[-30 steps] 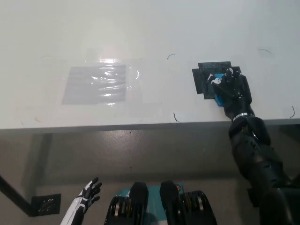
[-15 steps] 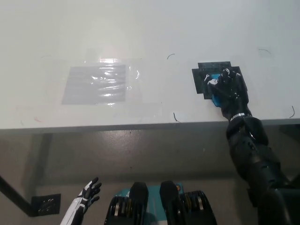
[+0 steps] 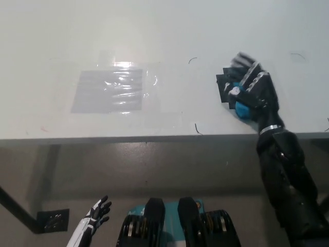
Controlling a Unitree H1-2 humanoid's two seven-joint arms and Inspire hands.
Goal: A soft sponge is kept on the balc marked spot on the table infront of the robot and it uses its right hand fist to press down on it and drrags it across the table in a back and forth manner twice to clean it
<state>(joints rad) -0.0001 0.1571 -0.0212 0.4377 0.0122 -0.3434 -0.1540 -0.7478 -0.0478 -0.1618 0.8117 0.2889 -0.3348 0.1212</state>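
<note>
A blue sponge (image 3: pixel 241 108) lies on the black marked spot (image 3: pixel 225 85) at the right of the white table (image 3: pixel 154 31), and only a small part of it shows. My black right hand (image 3: pixel 253 90) lies over it with its fingers stretched out and apart toward the far side, blurred by motion. The palm covers most of the sponge. My white left hand (image 3: pixel 95 216) hangs below the table edge at the lower left, open and holding nothing.
A shiny grey taped patch (image 3: pixel 109 91) sits left of the table's middle. Small pen marks (image 3: pixel 197 128) dot the surface around the spot. The table's front edge (image 3: pixel 154 138) runs just below my right wrist.
My right hand has gone from a fist on the sponge to fingers stretched out forward. The whole picture has shifted slightly, so the camera moved. The left hand stays put.
</note>
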